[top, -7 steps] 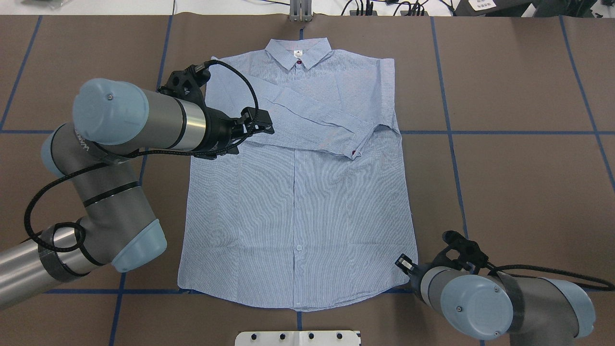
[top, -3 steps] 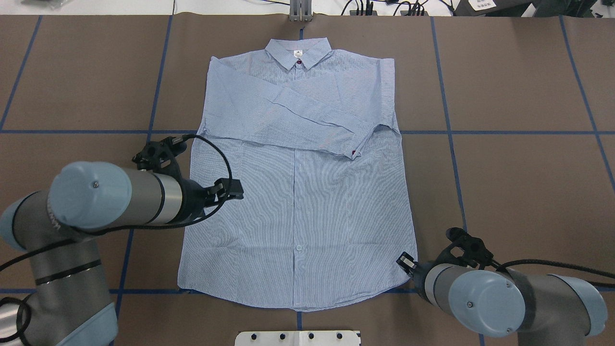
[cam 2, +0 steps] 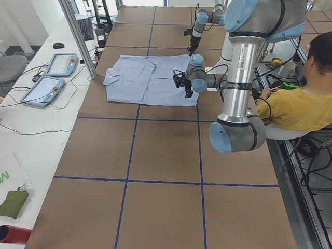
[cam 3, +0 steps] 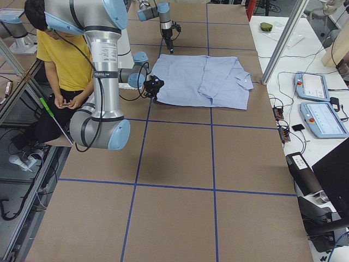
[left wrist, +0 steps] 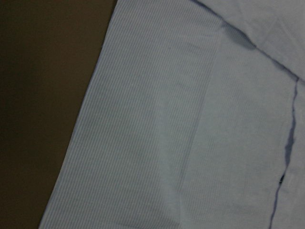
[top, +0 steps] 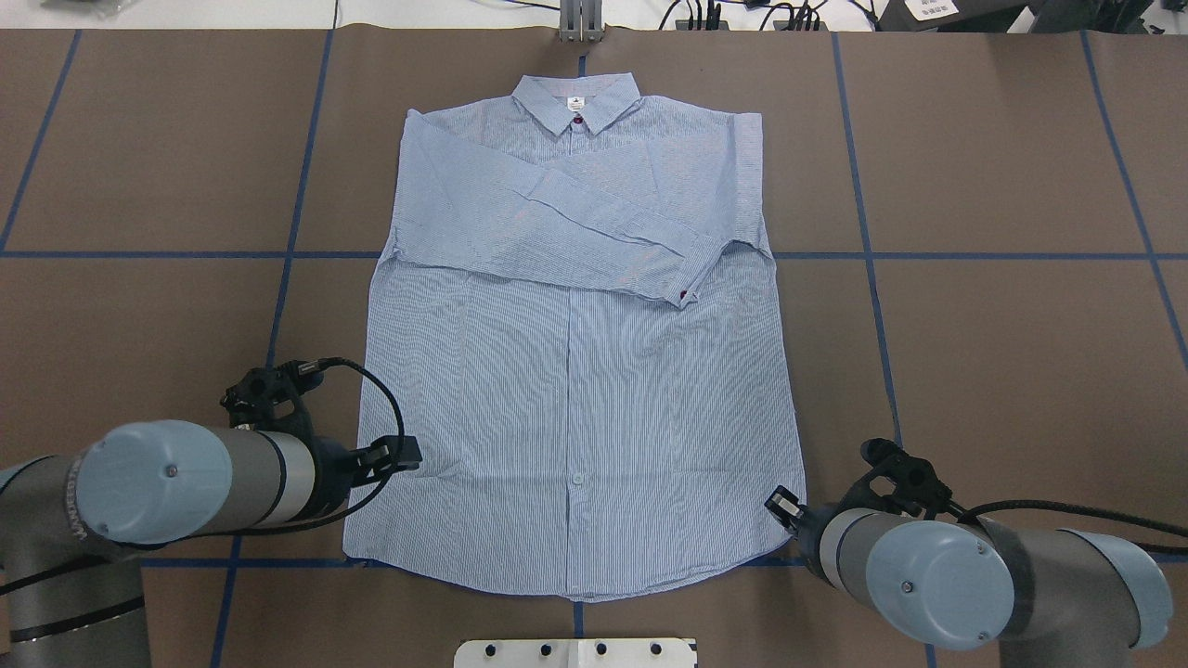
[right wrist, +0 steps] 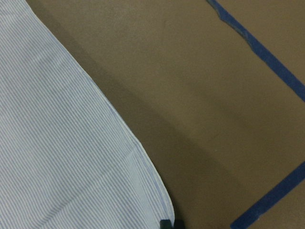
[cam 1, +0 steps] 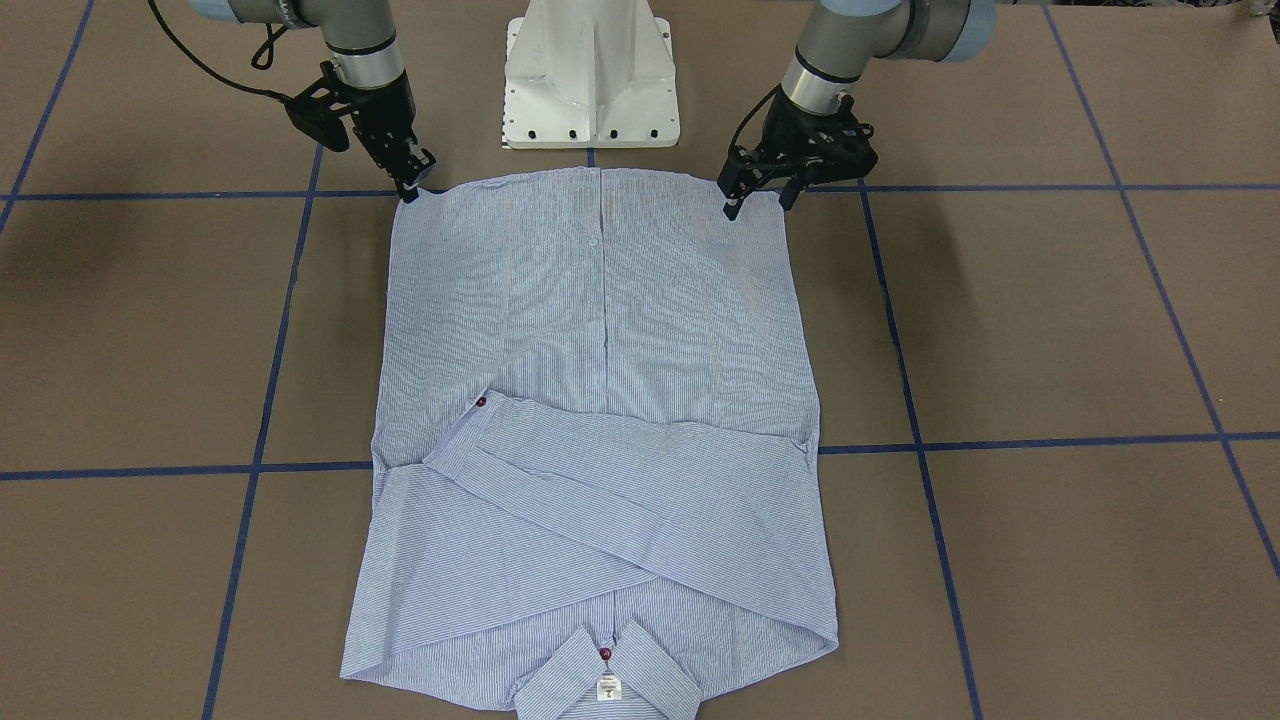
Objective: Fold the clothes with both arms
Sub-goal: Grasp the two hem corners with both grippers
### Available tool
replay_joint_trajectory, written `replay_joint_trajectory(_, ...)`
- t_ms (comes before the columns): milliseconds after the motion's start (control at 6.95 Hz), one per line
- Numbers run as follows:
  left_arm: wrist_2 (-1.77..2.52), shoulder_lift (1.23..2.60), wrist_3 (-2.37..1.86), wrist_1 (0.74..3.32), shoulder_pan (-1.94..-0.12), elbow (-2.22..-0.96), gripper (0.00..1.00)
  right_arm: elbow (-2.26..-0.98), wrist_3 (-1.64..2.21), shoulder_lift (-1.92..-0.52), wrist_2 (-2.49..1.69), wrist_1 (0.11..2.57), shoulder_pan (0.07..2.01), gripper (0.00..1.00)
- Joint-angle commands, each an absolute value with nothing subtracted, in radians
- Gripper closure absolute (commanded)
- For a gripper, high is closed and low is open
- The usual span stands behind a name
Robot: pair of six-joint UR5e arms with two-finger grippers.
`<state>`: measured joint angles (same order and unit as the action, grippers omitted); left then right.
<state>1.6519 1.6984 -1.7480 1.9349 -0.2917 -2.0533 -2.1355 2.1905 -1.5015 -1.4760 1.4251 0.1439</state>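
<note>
- The shirt point(top: 575, 371) lies flat and front-up in the middle of the worktop point(top: 1002, 371). Its collar point(top: 575, 97) is on the far side from the robot, its hem point(top: 575, 580) faces the white base point(cam 1: 590, 80), and both sleeves point(top: 603, 246) are laid across the chest.
- The right tool point(cam 1: 412, 186) sits tip-down at the hem's right corner. Its jaws are together on the fabric.
- The left tool point(cam 1: 757, 205) hangs with its jaws apart over the hem's left corner and does not seem to touch the cloth. Its wrist camera shows the shirt's front, its side edge and bare worktop.
- We judge the step in hand to be taking both hem corners, so that the lower half can be carried up towards the collar.
- To do this well, we bring the left tool down right at the corner, with one jaw slipping under the edge, and pinch every layer rather than only the top one.
- We want both tools gripping equally before any lift, then rising and travelling together. Otherwise the fold line is likely to come out skewed.
- We keep the lift low so the crossed sleeves are not dragged out of place.
</note>
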Motion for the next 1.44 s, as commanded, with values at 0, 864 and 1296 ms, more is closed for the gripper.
replay_joint_trajectory(0, 1.628, 1.663, -1.781, 1.934, -0.238, -2.054, 0.15, -2.132, 2.191, -1.499, -1.476, 1.425, 0.143, 1.0)
replay_joint_trajectory(864, 1.611, 1.647, -1.795, 1.934, -0.21, -2.029, 0.26, -2.128, 2.191, -1.499, -1.476, 1.424, 0.141, 1.0)
replay_joint_trajectory(1296, 1.611, 1.646, -1.795, 1.933, -0.201, -2.025, 0.33, -2.128, 2.191, -1.497, -1.477, 1.424, 0.141, 1.0)
